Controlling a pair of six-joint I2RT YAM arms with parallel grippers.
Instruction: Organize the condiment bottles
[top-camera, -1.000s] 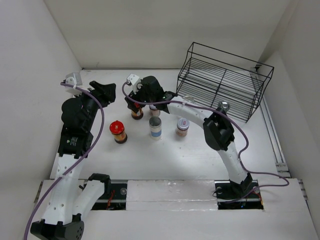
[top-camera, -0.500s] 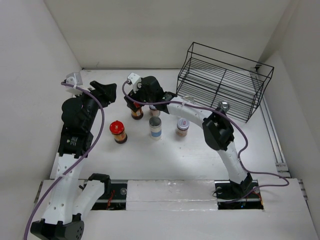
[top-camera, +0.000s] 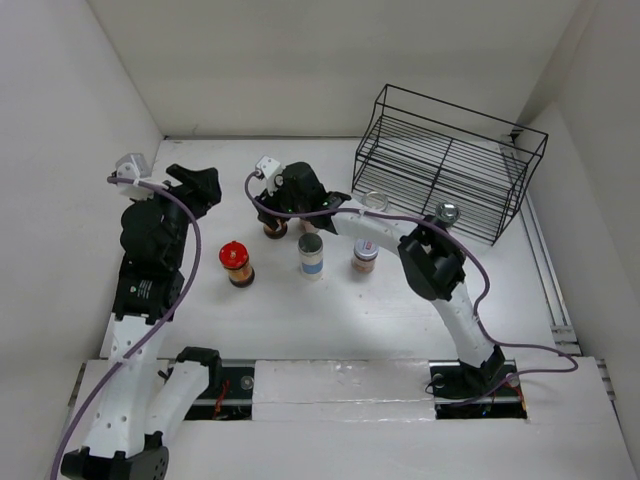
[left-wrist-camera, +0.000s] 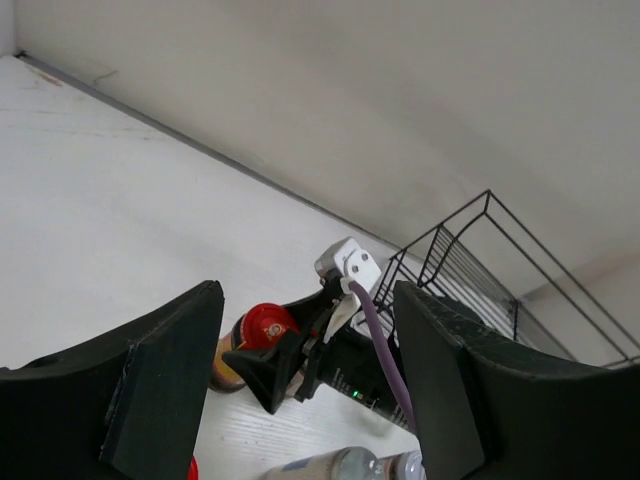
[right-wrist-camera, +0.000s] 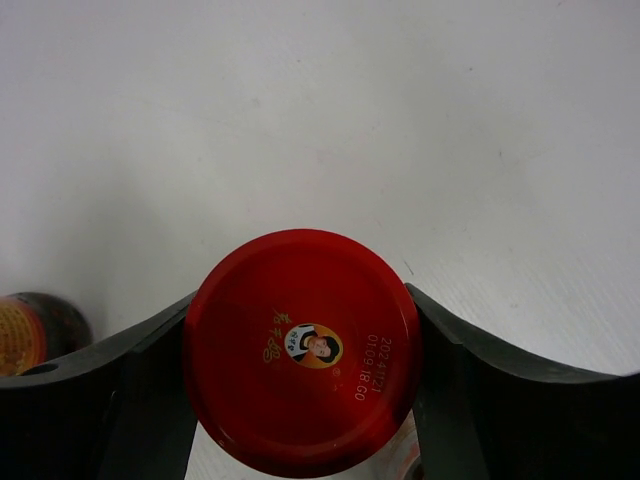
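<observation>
The left pincer was released, its jaws spread wide and holding nothing. It hung above the counter, probably kept up and aside so it would not crowd the other arm's reach. Nearer the arm bases than this pincer, and apart from it, a second red-lidded jar stood upright and untouched. The right pincer was reached across to the left. It was clenched on the red-lidded jar, and its wrist camera showed a finger pressed to each side of the lid, which sat squarely between them. That centred hold from above looked chosen to keep the jar upright for carrying. Whether its base was off the counter I cannot tell. Just to the right of that pincer stood a grey-capped bottle, with a silver-lidded jar of orange spice beyond it. Both were upright and far enough from the fingers not to be knocked. Well to the right of the same pincer lay the wire rack, the likely home for the jars, with none visibly inside it.
</observation>
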